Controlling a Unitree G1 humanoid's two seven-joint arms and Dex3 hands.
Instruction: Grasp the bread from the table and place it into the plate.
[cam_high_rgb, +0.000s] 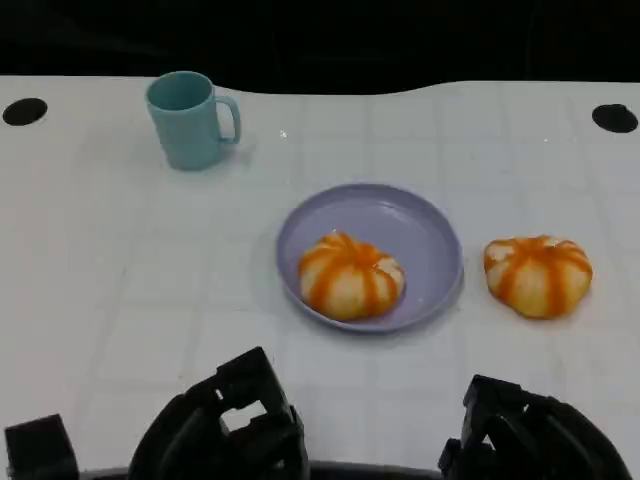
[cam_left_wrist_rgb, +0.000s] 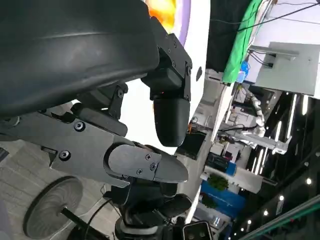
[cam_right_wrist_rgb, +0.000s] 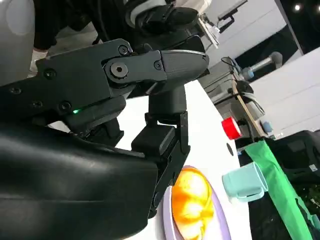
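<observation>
An orange-striped round bread (cam_high_rgb: 538, 275) lies on the white table to the right of the lilac plate (cam_high_rgb: 400, 215). A second, similar bread (cam_high_rgb: 350, 275) sits inside the plate, toward its front left. My left hand (cam_high_rgb: 225, 430) is at the table's near edge, below and left of the plate, with its fingers closed and nothing in them. My right hand (cam_high_rgb: 530, 435) is at the near edge, in front of the loose bread, and also holds nothing. The left hand (cam_left_wrist_rgb: 125, 125) and the right hand (cam_right_wrist_rgb: 125, 100) show closed fingers in the wrist views, with the plated bread (cam_right_wrist_rgb: 192, 205) beyond.
A teal mug (cam_high_rgb: 190, 120) stands at the back left of the table, and the mug (cam_right_wrist_rgb: 245, 182) also appears past the plate in the right wrist view. Two dark round holes (cam_high_rgb: 24, 111) mark the table's far corners. Bare white table lies between both hands and the plate.
</observation>
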